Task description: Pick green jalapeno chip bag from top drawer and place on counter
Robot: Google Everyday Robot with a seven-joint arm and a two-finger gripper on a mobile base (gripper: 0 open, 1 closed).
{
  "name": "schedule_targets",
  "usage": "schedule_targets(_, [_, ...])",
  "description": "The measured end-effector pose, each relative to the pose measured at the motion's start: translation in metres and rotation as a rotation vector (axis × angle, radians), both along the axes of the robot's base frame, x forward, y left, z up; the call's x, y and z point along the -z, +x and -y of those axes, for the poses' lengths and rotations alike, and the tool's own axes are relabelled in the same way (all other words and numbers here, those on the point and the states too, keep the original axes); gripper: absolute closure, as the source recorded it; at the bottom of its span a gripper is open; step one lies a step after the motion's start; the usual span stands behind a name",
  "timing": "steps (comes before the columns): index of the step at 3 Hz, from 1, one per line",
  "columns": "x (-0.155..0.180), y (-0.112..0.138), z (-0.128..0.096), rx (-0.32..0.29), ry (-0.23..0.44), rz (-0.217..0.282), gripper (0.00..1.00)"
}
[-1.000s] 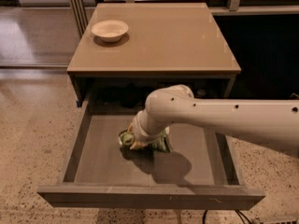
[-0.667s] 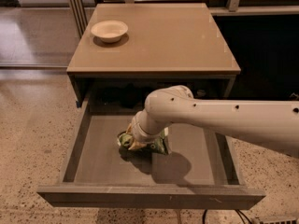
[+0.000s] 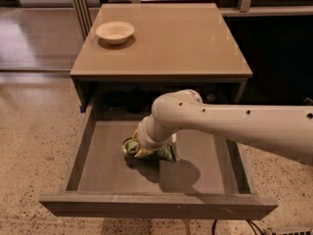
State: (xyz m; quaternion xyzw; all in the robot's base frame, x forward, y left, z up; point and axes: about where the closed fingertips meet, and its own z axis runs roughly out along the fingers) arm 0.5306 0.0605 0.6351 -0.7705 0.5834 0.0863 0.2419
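Green jalapeno chip bag (image 3: 166,152) — crumpled, lying on the flat bottom of the top drawer (image 3: 208,173), about the middle. Gripper (image 3: 143,150) right down on top of it, at the end of the big white arm (image 3: 234,124). Open or closed? Cannot tell from here.

Might slip out on the way up if held only by a thin, slick edge. Might bump the front edge of the counter (image 3: 181,38) just behind the arm's bend — safer to come out toward the front first.

Small white bowl (image 3: 115,32) near the counter's far left corner, well apart from the bare top on the right.
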Motion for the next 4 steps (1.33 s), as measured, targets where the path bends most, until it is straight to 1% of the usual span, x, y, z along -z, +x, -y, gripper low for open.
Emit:
schedule_targets(3, [0.0,0.0,0.0,0.0,0.0,0.0,0.11])
schedule_targets(4, [0.0001,-0.0001,-0.0001,0.0,0.0,0.0,0.0])
